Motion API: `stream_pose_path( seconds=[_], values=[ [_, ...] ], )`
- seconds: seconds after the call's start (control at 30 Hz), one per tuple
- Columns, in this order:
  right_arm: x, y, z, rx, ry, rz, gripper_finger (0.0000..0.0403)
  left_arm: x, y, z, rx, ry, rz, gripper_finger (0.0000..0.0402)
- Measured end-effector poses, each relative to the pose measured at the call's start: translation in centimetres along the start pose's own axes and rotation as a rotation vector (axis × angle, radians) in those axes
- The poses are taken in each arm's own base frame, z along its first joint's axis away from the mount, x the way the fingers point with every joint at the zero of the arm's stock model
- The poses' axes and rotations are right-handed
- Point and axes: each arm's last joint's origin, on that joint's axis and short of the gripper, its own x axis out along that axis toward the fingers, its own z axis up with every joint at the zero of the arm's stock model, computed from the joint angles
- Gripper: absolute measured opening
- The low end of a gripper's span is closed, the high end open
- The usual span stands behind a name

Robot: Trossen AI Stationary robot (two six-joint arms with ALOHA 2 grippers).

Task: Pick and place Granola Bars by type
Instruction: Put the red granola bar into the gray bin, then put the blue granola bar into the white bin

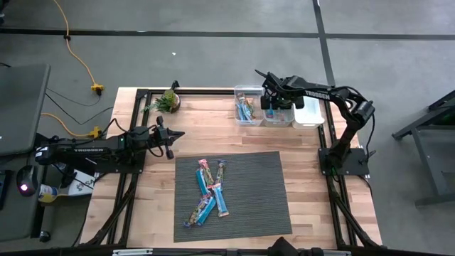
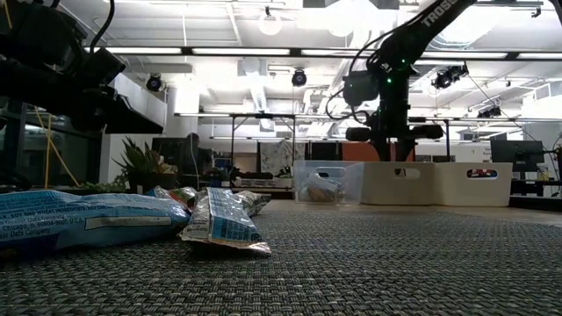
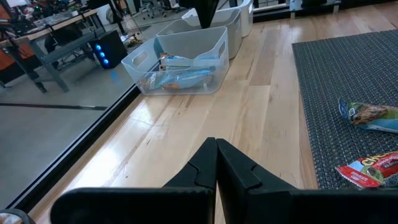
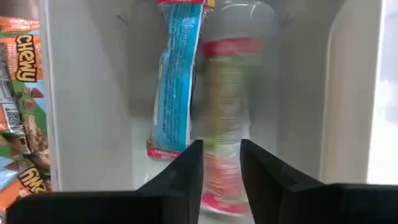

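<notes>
Several granola bars (image 1: 212, 193) in light blue, pink and tan wrappers lie flat on the dark mat (image 1: 256, 213). My right gripper (image 1: 272, 107) points down into the middle bin (image 1: 279, 114), fingers apart (image 4: 221, 165). Beyond their gap a pink-and-green bar (image 4: 233, 93) shows blurred, next to a light blue bar (image 4: 177, 81) lying on the bin floor. The clear left bin (image 1: 247, 105) holds more bars (image 4: 22, 93). My left gripper (image 1: 173, 135) waits shut over the bare wood left of the mat, fingertips together (image 3: 216, 146). My right gripper lets go of the pink-and-green bar from above, fingers pointing down, with the bar lengthwise beyond their gap. Whether the fingertips (image 4: 186, 168) touch it, I cannot tell; the bar is blurred while the bin floor beside it is sharp.
A white bin (image 1: 309, 112) stands to the right of the middle one at the table's far edge. A small potted plant (image 1: 169, 101) sits at the far left. Bare wood lies between the mat and the bins.
</notes>
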Motion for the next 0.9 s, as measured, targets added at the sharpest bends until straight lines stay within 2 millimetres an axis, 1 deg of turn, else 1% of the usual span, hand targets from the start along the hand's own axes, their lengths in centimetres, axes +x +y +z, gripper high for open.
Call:
stream_pose_path(
  seconds=[0.17,0.27,0.33,0.4,0.57,0.67,0.8,0.9],
  values=[
    [0.0,0.1,0.1,-0.015,0.010,0.019,0.0127,0.0,0.0,0.0,0.000,0.000,0.000,0.0001],
    [-0.1,0.3,0.1,-0.056,0.016,0.051,0.0145,0.0,0.0,0.0,0.000,0.000,0.000,0.0001],
    [-0.4,0.8,0.5,-0.098,-0.006,0.092,0.0155,0.0,0.0,0.0,0.000,0.000,0.000,0.0001],
    [-1.3,1.3,0.8,-0.137,-0.042,0.132,0.0161,0.0,0.0,0.0,0.000,0.000,0.000,0.0001],
    [-4.7,2.9,1.7,-0.195,-0.171,0.231,0.0165,0.0,0.0,0.0,0.000,0.001,0.000,0.0001],
    [-7.5,4.0,2.1,-0.240,-0.257,0.324,0.0165,0.0,0.0,0.0,0.000,0.000,0.000,0.0001],
    [-11.3,5.6,1.7,-0.333,-0.332,0.514,0.0166,0.0,0.0,0.0,0.000,0.000,0.000,0.0001],
    [-13.9,7.2,0.7,-0.404,-0.366,0.676,0.0165,0.0,0.0,0.0,0.000,0.000,0.000,0.0001]
  ],
)
